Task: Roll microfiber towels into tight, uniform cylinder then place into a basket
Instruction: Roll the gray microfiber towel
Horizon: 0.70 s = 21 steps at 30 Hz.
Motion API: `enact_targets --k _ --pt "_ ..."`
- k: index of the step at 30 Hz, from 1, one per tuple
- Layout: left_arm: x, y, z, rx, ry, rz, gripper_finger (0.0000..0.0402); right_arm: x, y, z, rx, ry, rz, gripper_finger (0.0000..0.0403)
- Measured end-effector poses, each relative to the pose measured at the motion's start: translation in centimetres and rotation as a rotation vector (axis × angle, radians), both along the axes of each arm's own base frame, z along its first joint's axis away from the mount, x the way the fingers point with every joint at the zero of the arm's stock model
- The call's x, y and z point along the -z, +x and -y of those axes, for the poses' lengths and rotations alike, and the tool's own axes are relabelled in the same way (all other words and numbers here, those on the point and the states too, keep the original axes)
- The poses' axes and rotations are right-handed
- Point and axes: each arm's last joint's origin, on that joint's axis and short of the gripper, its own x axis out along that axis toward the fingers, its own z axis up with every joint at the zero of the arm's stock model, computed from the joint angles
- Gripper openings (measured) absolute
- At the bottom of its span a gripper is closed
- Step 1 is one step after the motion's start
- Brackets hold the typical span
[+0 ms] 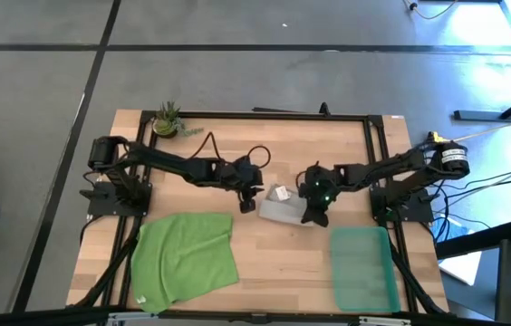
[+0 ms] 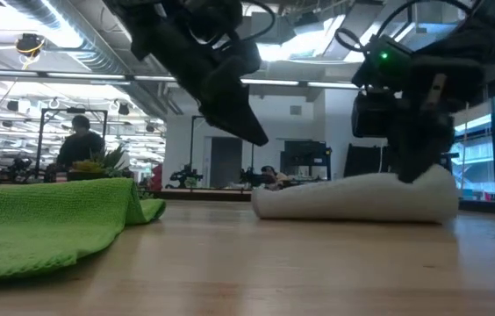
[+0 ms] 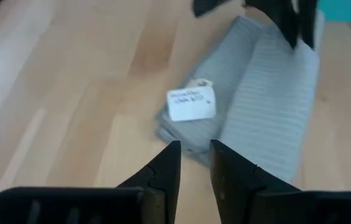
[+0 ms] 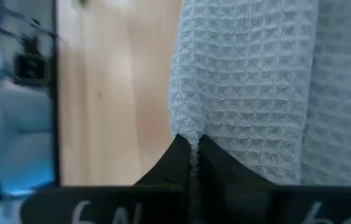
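- Green towel: the largest cloth, spread mostly flat at about 8 o'clock on the wooden table, with one edge rumpled in the low view.
- Basket: translucent teal tray at roughly 4 o'clock on the table, nothing inside it, well apart from the green towel.
- Grey towel: lies folded or partly rolled near the table's centre, just toward 11 o'clock from the basket; its waffle weave shows in the right wrist view, and in the low view it forms a low, long mound.
- Right gripper: at the 3 o'clock end of the grey towel, fingers pressed together on a pinched edge of the cloth.
- Left gripper: just off the towel's 9 o'clock end, above the table and apart from the cloth, fingers a small gap apart and holding nothing.
- Potted plant: at the table's 11 o'clock corner.
- White tag: on the grey towel's end nearest the left gripper.
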Motion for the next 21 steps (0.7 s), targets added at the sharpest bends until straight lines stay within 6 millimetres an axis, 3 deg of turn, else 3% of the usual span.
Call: enact_targets --k 13,21 --pt "0.3 -0.3 2.3 0.042 0.064 -0.051 0.0078 -0.7 0.0 3.8 0.227 0.228 -0.026 0.0017" --pt "0.4 -0.3 3.1 0.087 0.080 -0.055 0.0078 -0.8 -0.1 5.0 0.312 0.285 -0.051 0.0017"
